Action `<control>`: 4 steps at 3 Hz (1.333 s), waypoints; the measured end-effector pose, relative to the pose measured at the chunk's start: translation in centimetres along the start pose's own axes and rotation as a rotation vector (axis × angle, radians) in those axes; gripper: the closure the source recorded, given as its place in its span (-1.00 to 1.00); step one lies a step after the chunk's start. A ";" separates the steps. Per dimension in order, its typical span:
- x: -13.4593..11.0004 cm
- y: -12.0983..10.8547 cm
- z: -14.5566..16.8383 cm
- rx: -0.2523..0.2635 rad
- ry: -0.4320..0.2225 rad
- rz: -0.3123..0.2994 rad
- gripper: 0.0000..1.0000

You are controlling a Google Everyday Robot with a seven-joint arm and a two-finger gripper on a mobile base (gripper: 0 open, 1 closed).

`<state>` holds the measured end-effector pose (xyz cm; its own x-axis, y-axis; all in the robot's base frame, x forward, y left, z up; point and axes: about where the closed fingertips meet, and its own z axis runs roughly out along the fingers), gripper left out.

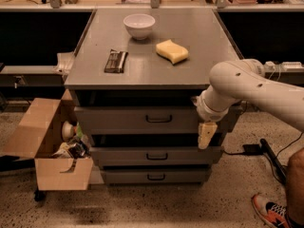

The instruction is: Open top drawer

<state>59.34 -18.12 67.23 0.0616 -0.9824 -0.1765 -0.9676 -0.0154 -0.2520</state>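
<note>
The top drawer (118, 120) is the widest grey front of the cabinet, just under the grey tabletop (156, 72), with a small dark loop handle (158, 119) at its centre. My gripper (206, 135) hangs cream-coloured from the white arm (247, 87), in front of the drawer's right end and to the right of the handle. It reaches down to the gap above the middle drawer (156, 156). It holds nothing that I can see.
On the tabletop are a white bowl (139, 25), a yellow sponge (172, 51) and a dark bar (116, 61). An open cardboard box (47, 151) with clutter stands left of the cabinet. The bottom drawer (156, 176) sits lowest. A cable (266, 151) and a shoe (270, 210) lie at the right.
</note>
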 end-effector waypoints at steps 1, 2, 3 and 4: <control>0.1 -0.8 2.1 -0.032 -0.019 0.016 -0.77; -0.3 -0.1 2.9 -0.056 -0.038 0.008 -0.28; -0.5 0.2 2.3 -0.062 -0.042 0.005 0.17; -0.5 0.1 1.9 -0.063 -0.042 0.005 0.65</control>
<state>59.70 -17.24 65.54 0.0653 -0.9738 -0.2177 -0.9813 -0.0230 -0.1913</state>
